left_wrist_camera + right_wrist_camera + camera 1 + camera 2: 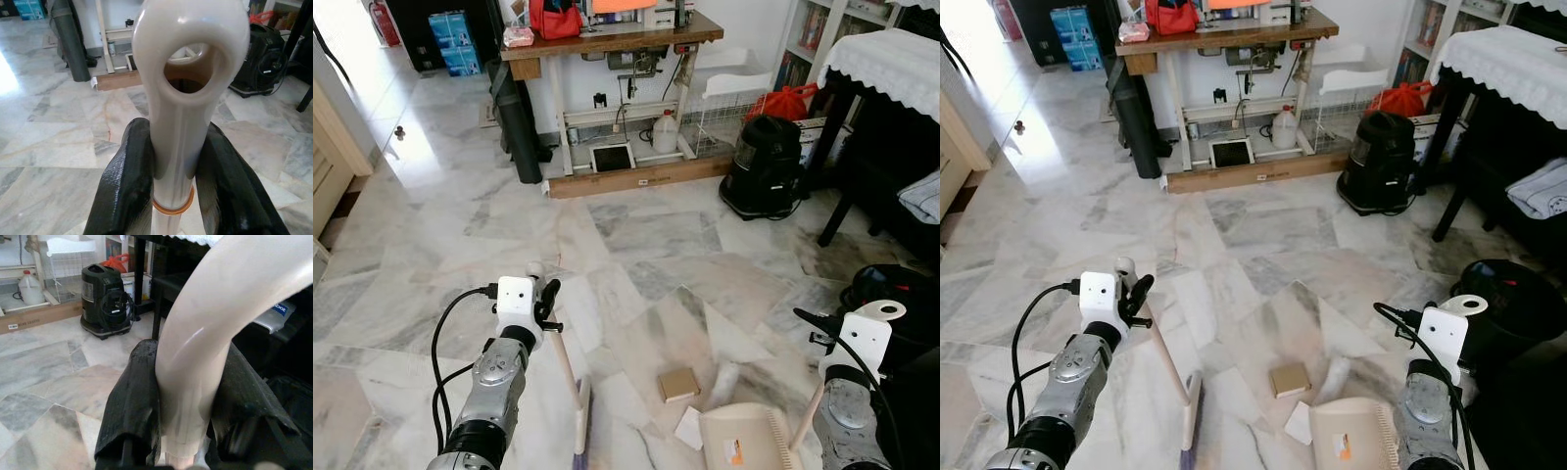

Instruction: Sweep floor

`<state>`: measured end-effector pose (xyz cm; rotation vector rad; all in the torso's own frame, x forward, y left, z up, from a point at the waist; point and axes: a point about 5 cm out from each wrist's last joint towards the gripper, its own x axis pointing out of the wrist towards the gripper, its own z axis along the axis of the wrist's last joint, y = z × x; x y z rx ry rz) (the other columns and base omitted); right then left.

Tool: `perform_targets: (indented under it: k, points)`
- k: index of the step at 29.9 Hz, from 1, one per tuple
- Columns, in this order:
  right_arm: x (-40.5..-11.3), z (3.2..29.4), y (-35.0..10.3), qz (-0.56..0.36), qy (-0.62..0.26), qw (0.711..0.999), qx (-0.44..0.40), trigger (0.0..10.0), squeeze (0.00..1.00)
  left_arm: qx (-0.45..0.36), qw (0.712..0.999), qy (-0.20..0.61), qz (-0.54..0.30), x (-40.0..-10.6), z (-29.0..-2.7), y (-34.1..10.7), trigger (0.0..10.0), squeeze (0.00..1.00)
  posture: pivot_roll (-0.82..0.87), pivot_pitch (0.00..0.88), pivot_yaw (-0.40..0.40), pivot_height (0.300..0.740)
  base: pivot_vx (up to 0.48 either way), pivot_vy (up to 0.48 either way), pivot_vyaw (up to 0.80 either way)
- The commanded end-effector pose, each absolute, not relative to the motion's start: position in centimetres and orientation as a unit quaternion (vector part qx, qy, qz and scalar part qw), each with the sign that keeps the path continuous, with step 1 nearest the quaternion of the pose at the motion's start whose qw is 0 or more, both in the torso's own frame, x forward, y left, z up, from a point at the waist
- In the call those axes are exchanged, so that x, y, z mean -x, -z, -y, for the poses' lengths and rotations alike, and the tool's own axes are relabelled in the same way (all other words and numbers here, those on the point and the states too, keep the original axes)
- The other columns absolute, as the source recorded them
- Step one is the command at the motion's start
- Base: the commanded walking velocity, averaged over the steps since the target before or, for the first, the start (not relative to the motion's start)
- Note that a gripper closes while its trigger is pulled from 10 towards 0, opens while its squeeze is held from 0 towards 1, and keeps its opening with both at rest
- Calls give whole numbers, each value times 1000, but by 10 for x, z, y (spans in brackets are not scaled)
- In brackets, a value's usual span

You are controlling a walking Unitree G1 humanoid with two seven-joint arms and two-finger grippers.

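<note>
Left eye view gives you the layout: your left gripper (546,299) holds the cream broom handle (564,357) near its top, and the shaft slants down to the broom head (580,426) resting on the marble floor (636,245). Just beside the head lie a small brown cardboard square (678,384) and a white scrap of paper (689,428), with the beige dustpan (744,439) next to them, its mouth facing the debris; both pieces are still on the floor, so you would judge the sweep barely begun. Right eye view shows the same, with your right gripper (1451,311) up at the dustpan handle (1467,305). Left wrist view confirms both black fingers (127,188) pressed against the handle just below its hanging loop. Right wrist view shows the fingers (134,401) clamped on the curved cream handle, a black vacuum cleaner (103,301) standing well beyond.
</note>
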<state>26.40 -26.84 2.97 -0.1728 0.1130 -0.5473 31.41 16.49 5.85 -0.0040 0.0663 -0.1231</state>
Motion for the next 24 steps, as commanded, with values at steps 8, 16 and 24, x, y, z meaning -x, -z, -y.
perform_targets:
  k: [8, 16, 24]
  points:
    - [-276, 260, -40, -34, 258, 962, 79, 10000, 0, -1, 998, 58, -33, -315, -167, -59, 10000, 0, -89, 0, 24, 740, 0, -262, 0]
    - [-276, 265, -46, -16, 269, 961, 65, 10000, 0, 1, 998, 56, -33, -315, -167, -59, 10000, 0, -94, 0, 25, 740, 0, -96, 0]
    - [-282, 267, -55, 1, 273, 960, 62, 10000, 0, 2, 998, 56, -32, -316, -166, -60, 10000, 0, -95, 0, 25, 740, 0, 0, 0]
